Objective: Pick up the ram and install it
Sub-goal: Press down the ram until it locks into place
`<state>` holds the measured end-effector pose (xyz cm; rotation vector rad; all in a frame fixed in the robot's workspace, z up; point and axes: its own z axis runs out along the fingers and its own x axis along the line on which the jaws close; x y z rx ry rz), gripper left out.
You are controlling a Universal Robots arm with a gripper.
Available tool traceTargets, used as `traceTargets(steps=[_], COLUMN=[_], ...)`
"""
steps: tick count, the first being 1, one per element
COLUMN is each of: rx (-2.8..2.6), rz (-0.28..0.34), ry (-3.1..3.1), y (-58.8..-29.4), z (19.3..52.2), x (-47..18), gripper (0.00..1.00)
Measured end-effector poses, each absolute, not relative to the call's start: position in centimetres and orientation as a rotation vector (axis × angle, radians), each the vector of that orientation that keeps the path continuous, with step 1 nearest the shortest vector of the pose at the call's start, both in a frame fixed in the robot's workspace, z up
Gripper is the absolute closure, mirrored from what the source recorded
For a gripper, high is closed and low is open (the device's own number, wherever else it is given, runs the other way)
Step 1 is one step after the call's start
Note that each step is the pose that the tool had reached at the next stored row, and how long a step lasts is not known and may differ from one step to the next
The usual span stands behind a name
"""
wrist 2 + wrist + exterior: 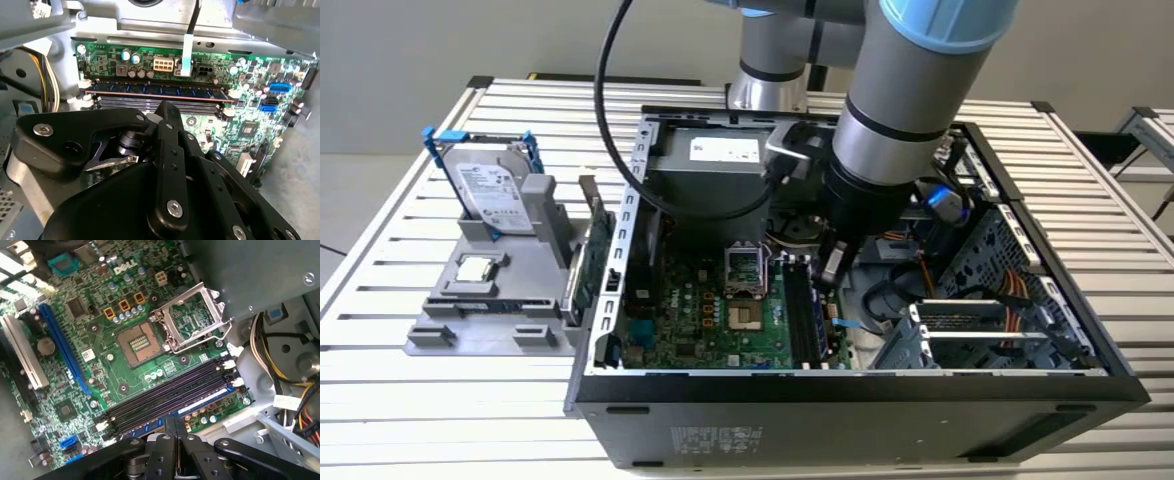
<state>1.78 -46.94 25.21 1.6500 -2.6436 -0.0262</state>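
gripper (165,107): black linkage body closest to the lens in both wrist views, aimed down into the PC case, over the memory slots
fingers (170,130): pressed together into one narrow tip, nothing between them
ram (155,91): blue stick with a row of black chips, lying along the slot at the edge of the slot bank in the second wrist view, level, just beyond the fingertip; cannot tell whether the tip touches it
slots (165,397): bank of long dark parallel slots with white end clips, directly under the fingertip in the first wrist view
board (100,365): green, flat on the case floor, with capacitors, blue connectors and a long blue expansion slot
CPU socket (136,344): bare, beside the slots; its metal frame (192,320) is flipped open
wires (260,350): yellow, black and white bundle at the case wall, past the slot ends
arm (907,100): grey with a blue joint cap, coming down from above into the middle of the case in the exterior view; a black cable (607,100) loops beside it
case (854,385): black, lying on its side, lid off, on the counter
counter (427,400): slatted aluminium
holder (480,320): grey fixture just beside the case, on the exterior view's left
hard drive (494,190): silver, in a blue frame, upright in the holder
green card (594,255): on edge at the holder side nearest the case
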Motion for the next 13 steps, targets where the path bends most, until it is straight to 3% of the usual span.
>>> traceTargets(steps=[13], rx=[1.898], rz=[-0.022], ry=[-2.471], y=[-46.9], z=[25.21], x=[1.78], gripper=[1.0])
